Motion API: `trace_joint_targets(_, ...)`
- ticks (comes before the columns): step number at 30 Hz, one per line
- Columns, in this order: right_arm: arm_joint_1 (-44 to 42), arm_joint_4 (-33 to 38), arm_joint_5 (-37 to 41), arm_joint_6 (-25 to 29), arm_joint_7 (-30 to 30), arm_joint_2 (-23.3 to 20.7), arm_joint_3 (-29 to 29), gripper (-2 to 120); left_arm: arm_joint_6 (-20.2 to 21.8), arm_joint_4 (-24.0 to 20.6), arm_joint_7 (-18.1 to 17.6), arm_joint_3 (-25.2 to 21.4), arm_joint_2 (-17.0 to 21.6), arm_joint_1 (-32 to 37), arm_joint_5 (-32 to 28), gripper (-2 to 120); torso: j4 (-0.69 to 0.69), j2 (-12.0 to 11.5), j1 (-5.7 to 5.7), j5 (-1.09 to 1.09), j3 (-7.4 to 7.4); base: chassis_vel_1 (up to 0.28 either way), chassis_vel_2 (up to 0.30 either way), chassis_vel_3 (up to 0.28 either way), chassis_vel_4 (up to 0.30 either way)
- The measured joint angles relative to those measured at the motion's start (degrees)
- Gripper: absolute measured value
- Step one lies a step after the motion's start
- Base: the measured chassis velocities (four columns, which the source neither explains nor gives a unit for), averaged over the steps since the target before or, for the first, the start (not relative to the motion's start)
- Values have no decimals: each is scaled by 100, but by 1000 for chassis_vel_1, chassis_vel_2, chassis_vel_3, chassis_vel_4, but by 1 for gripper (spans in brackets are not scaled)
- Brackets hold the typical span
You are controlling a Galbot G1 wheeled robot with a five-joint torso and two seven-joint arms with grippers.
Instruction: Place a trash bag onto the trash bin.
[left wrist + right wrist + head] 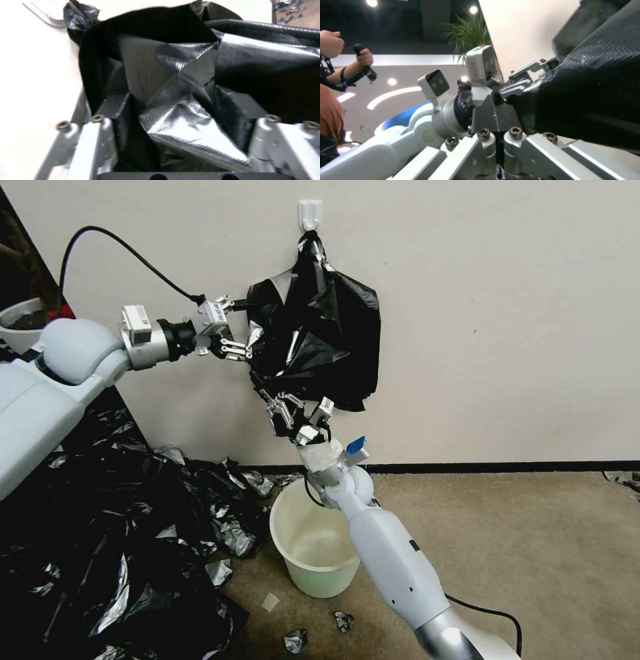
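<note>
A black bag stack [340,340] hangs by its knotted neck from a white wall hook [311,213]. The trash bag [270,323] is the glossy front sheet bulging off the stack's left edge. My left gripper [248,330] is open at that edge, and in the left wrist view wrinkled film [180,100] lies between its spread fingers [110,110]. My right gripper [264,392] reaches up from below and is shut on the sheet's lower left corner, which shows close up in the right wrist view [586,95]. The cream trash bin [313,553] stands upright on the carpet below, partly behind the right arm.
A large mass of black plastic film [100,540] covers the floor to the left, right up to the bin. Small scraps [297,640] lie on the carpet in front. A white pot [20,323] sits at the far left. Open carpet [520,540] extends to the right.
</note>
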Motion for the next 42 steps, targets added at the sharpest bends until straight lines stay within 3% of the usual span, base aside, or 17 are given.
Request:
trace_joint_targets(9,-134,158,-27,59,288,-102,36,0,116,-205,-406,-304,49,390,-242,32,0,0,0,0,0,0,0,0,0)
trace_joint_targets(12,-295,362,-200,226,925,-213,-40,0,168,-364,-572,-561,61,736,-514,15,1,0,0,1,0,0,0,0,0)
trace_joint_targets(15,-494,565,-534,397,1614,-344,-100,1,169,-453,-675,-794,53,1009,-716,9,0,1,-1,1,0,0,0,0,0)
trace_joint_targets(17,-780,832,-1093,550,2145,-530,-90,8,179,-557,-765,-1079,34,1315,-971,0,1,1,-1,1,0,0,0,0,0)
trace_joint_targets(21,-1524,1663,-2085,944,2708,-970,97,23,225,-756,-879,-1532,-15,1863,-1335,0,0,1,-1,2,-1,0,0,0,0)
trace_joint_targets(23,-1956,2429,-2345,973,3147,-1312,215,32,234,-863,-943,-1686,-41,2149,-1475,0,-1,1,-1,2,0,0,0,0,0)
trace_joint_targets(24,-1956,2429,-2345,973,3147,-1312,215,32,234,-863,-943,-1686,-41,2149,-1475,0,-1,1,-1,2,0,0,0,0,0)
trace_joint_targets(28,-2004,3816,-3007,216,4890,-2176,345,49,234,-1065,-1166,-1863,-173,2597,-1723,0,-3,1,-1,1,-1,0,0,0,0)
trace_joint_targets(29,-2004,3816,-3007,216,4890,-2176,345,49,234,-1065,-1166,-1863,-173,2597,-1723,0,-3,1,-1,1,-1,0,0,0,0)
trace_joint_targets(32,-1162,4239,-3439,-901,5739,-2974,54,64,232,-1106,-1402,-1887,-314,2711,-1818,0,-2,1,-1,3,-1,0,0,0,0)
trace_joint_targets(33,-779,4261,-3491,-1309,5837,-3190,-141,68,232,-1103,-1441,-1873,-343,2714,-1819,0,-1,1,-1,2,0,0,0,0,0)
trace_joint_targets(34,-779,4261,-3491,-1309,5837,-3190,-141,68,232,-1103,-1441,-1873,-343,2714,-1819,0,-1,1,-1,2,0,0,0,0,0)
trace_joint_targets(37,607,4147,-3597,-2451,5994,-3667,-929,81,230,-1071,-1523,-1755,-388,2646,-1820,0,0,1,-1,2,0,0,0,0,0)
trace_joint_targets(40,1579,3874,-3667,-2941,5952,-3769,-1475,91,230,-1046,-1559,-1705,-431,2575,-1820,0,2,1,-1,2,0,0,0,0,0)
trace_joint_targets(42,2232,3679,-3813,-3669,5794,-3791,-1835,98,234,-1033,-1589,-1687,-467,2544,-1835,0,3,1,-1,0,1,0,0,0,0)
